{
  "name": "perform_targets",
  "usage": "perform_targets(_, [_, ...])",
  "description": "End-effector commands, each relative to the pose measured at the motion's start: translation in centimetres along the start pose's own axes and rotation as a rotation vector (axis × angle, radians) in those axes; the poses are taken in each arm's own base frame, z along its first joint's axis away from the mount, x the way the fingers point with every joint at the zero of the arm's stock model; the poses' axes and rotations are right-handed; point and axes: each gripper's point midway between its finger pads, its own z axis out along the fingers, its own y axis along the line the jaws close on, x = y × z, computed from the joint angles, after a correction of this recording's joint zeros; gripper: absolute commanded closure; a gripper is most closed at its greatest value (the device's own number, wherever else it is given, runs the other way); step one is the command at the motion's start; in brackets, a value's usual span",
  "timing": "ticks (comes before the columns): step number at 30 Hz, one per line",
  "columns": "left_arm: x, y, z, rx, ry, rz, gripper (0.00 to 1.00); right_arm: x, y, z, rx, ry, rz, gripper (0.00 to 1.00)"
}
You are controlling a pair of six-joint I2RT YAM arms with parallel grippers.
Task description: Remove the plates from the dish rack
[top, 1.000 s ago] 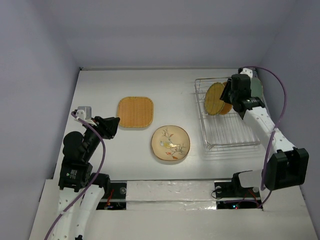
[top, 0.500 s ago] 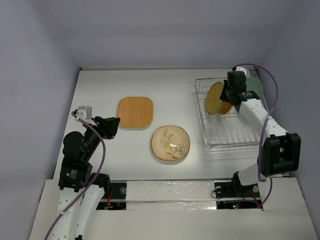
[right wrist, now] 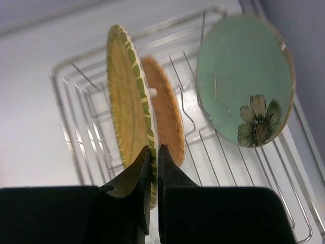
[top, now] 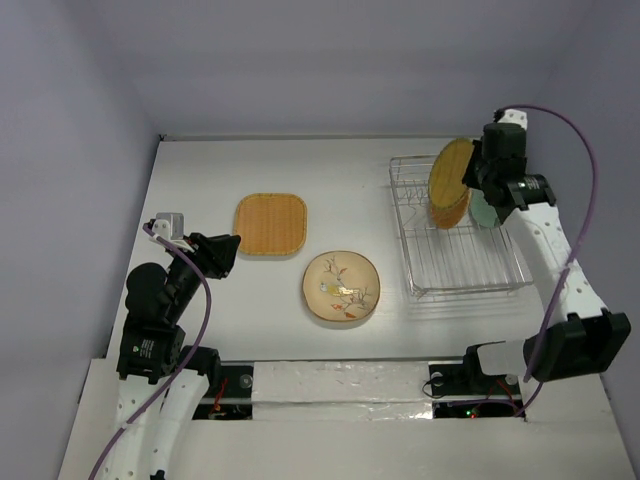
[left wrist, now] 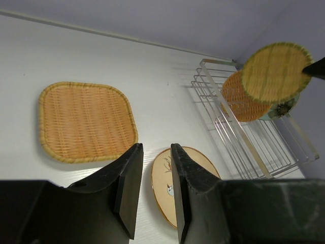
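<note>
Black against the white table (top: 200, 170), the left gripper (left wrist: 156, 148) hangs low at the left with its fingers a little apart and nothing between them. Just past it to the right lies the square plate (top: 270, 224), orange, woven-looking, with rounded corners, flat on the table. Next, and nearer the arms, the cream plate (top: 341, 285) also lies flat, face up, with its branch-and-flower motif showing. These two plates are near each other but do not touch. Further right stands the rack (top: 462, 270), made of silver wire, its near half bare. At its far end the checked plate (right wrist: 124, 101), yellow-green at the rim, is upright on edge. It sits higher than the other plates there, over the middle of the rack's far edge in the top view. The right gripper (right wrist: 154, 152) is clenched on its rim, one finger on each face. Just beside it the orange round plate (right wrist: 165, 112) stands upright between the dividers, in the rack. To the right of that, the green plate (right wrist: 244, 76), pale with a flower near its edge, leans in the rack toward the right side. From above, the right arm hides most of it. The checked plate and the orange round plate overlap in the left wrist view, and whether they touch cannot be told.
</note>
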Motion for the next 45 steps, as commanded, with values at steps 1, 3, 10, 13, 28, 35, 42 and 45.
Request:
perform_targets(1, [-0.8, -0.5, 0.1, 0.027, -0.039, 0.014, 0.74, -8.5, 0.7, -6.9, -0.077, -0.271, 0.098, 1.00])
perform_targets(3, [-0.8, -0.5, 0.1, 0.027, -0.042, 0.014, 0.74, -9.1, 1.9, -8.5, -0.131, -0.297, 0.101, 1.00])
perform_targets(10, [-0.8, -0.3, 0.1, 0.019, -0.040, 0.011, 0.74, -7.5, 12.4, -11.6, -0.478, -0.271, 0.119, 1.00])
perform_targets(13, [-0.7, -0.3, 0.2, 0.018, -0.037, 0.012, 0.74, -4.8, 19.4, -11.8, -0.724, -0.183, 0.178, 1.00])
perform_targets(28, [-0.4, 0.2, 0.6, -0.002, -0.021, 0.000, 0.74, 6.1, 41.3, -5.5, -1.030, 0.194, 0.449, 1.00])
perform_targets(35, [-0.3, 0.3, 0.8, -0.004, -0.013, -0.001, 0.74, 13.0, 41.9, -1.0, -0.928, 0.314, 0.484, 1.00])
perform_targets(42, [-0.3, 0.2, 0.7, 0.001, -0.016, 0.000, 0.74, 17.9, 41.3, 0.8, -0.864, 0.402, 0.434, 0.81])
perform_targets(45, [-0.4, 0.1, 0.7, 0.003, -0.018, 0.001, 0.74, 19.0, 40.4, 1.2, -0.829, 0.416, 0.398, 0.67])
